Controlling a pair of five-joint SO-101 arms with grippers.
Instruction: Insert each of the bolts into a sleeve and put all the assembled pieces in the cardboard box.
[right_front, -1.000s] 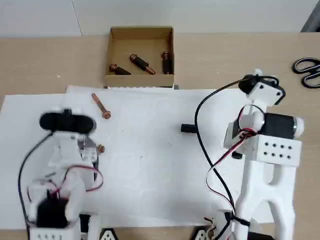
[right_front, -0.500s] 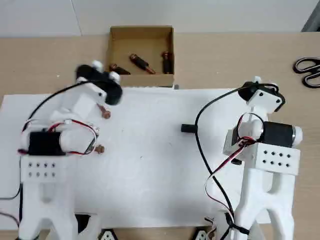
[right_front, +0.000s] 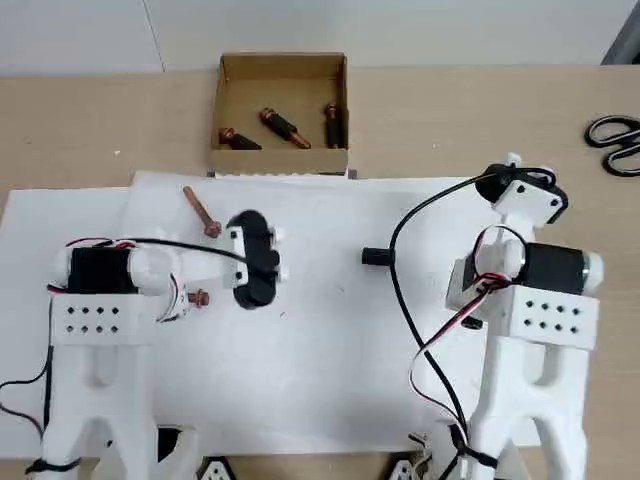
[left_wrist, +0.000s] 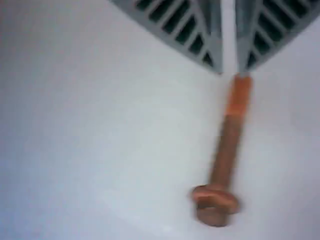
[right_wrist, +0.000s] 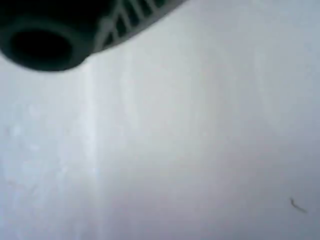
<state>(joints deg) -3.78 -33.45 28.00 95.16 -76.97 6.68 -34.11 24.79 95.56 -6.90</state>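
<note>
The cardboard box (right_front: 280, 160) at the table's far side holds three bolts in black sleeves (right_front: 285, 127). One copper bolt (right_front: 202, 212) lies on the white paper in front of the box, and another bolt (right_front: 198, 297) lies beside the left arm (right_front: 255, 262). My left gripper (left_wrist: 229, 67) is shut and empty. Its tips sit at the threaded end of a bolt (left_wrist: 225, 165) lying flat. A loose black sleeve (right_front: 377, 256) lies mid-paper. My right gripper (right_wrist: 90, 37) holds a black sleeve (right_wrist: 42, 45) against its ribbed finger (right_wrist: 132, 17). That sleeve (right_front: 474, 322) also shows under the right arm.
Scissors (right_front: 615, 143) lie at the far right on the wooden table. The white paper (right_front: 330, 350) covers the work area between the two arms. Cables loop from the right arm over the paper.
The left arm rose from its folded pose, swung out toward the box, then came back right over the paper's middle. Both loose bolts and the loose sleeve stayed put. The right arm barely shifted.
</note>
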